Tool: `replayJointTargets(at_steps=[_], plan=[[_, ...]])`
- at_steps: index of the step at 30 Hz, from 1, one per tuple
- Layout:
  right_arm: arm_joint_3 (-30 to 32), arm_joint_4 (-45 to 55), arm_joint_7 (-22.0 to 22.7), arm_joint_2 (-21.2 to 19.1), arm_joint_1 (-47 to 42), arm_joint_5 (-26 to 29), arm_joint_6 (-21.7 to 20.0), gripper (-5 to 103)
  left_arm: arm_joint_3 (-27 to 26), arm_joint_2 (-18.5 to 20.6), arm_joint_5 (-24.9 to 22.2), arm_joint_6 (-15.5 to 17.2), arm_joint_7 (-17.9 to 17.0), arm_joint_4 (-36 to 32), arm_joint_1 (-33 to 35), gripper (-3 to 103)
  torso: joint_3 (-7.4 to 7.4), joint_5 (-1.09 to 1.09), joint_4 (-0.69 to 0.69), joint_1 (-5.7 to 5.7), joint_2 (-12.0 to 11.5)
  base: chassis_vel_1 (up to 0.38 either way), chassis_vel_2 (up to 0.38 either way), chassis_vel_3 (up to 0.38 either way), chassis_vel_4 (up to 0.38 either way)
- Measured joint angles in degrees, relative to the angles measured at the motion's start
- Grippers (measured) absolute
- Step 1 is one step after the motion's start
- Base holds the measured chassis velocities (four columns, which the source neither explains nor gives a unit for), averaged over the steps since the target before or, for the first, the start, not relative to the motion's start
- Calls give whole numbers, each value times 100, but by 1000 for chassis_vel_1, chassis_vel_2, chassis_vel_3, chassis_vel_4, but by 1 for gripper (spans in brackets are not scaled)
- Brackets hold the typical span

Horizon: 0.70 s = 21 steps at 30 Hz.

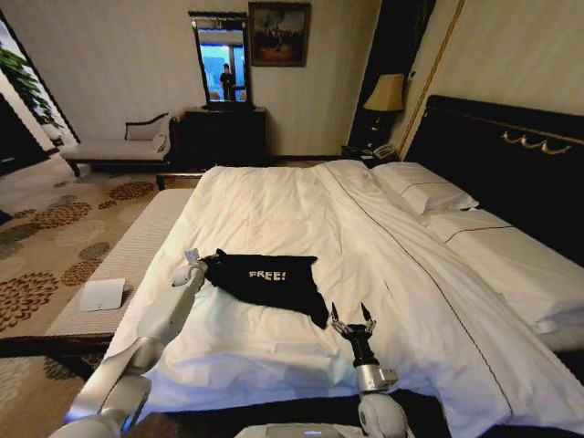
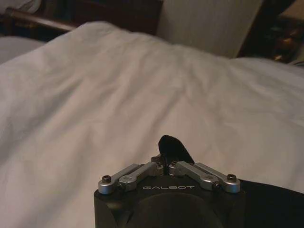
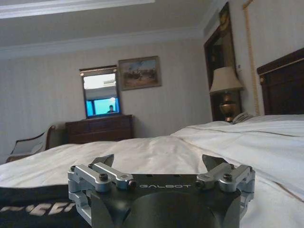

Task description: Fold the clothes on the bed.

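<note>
A: Bed (image 1: 274, 210) was the largest item logged: white duvet, dark headboard, robot standing at its side. Where did the garment sit?

B: The black T-shirt (image 1: 266, 276) lay on the near half of the duvet, spread mostly flat, "FREE!" lettering up, one tail trailing toward the right arm.

A: Left gripper (image 1: 195, 262)?

B: It was at the shirt's left edge. In the left wrist view its jaws were drawn together, and a fold of black cloth (image 2: 173, 149) stuck up between the fingertips, so it had a pinch of the shirt.

A: Right gripper (image 1: 352, 320)?

B: It was low over the duvet, just beside the shirt's trailing corner. Jaws were spread wide, nothing held; the right wrist view showed the fingers (image 3: 105, 161) apart with the shirt (image 3: 38, 204) lying off to one side.

A: Handling judgement?

B: Cloth was judged light, limp and non-fragile. It would sag and crease from any single pinch, and could drag the duvet if gripped too deep. Best holds looked to be edges: a shoulder or sleeve seam on one side, the hem corner on the other, taking shirt layers only.
</note>
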Motion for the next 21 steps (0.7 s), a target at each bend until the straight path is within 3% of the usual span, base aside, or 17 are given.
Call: replayJointTargets(at_steps=[4, 10, 14, 17, 21], plan=[[-58, -81, 180, -175, 302, 442, -162, 100, -562, 192, 57, -7, 20, -1428, 1350, 0, -1, -2, 4, -1, 0, 0, 0, 0, 0], [-445, -190, 326, -454, 840, 1294, -453, 100, -962, 170, -90, -30, -35, -1856, 1786, 0, 0, -1, 3, -1, 0, 0, 0, 0, 0], [-925, -569, 238, -883, 1569, 1781, -761, 100, -1199, 208, -247, -30, -80, -2061, 1891, 0, 1, -1, 1, 0, 0, 0, 0, 0, 0], [-1594, -1309, 30, -1574, 2556, 2198, -1101, 100, -1336, 283, -353, -5, -131, -2252, 1957, 0, 0, 1, 6, -1, 0, 0, 0, 0, 0], [-2371, -2108, -198, -2216, 3537, 2135, -1383, 100, -1405, 365, -433, 37, -203, -2389, 1992, 0, 1, 0, 2, 1, -1, 0, 0, 0, 0]])
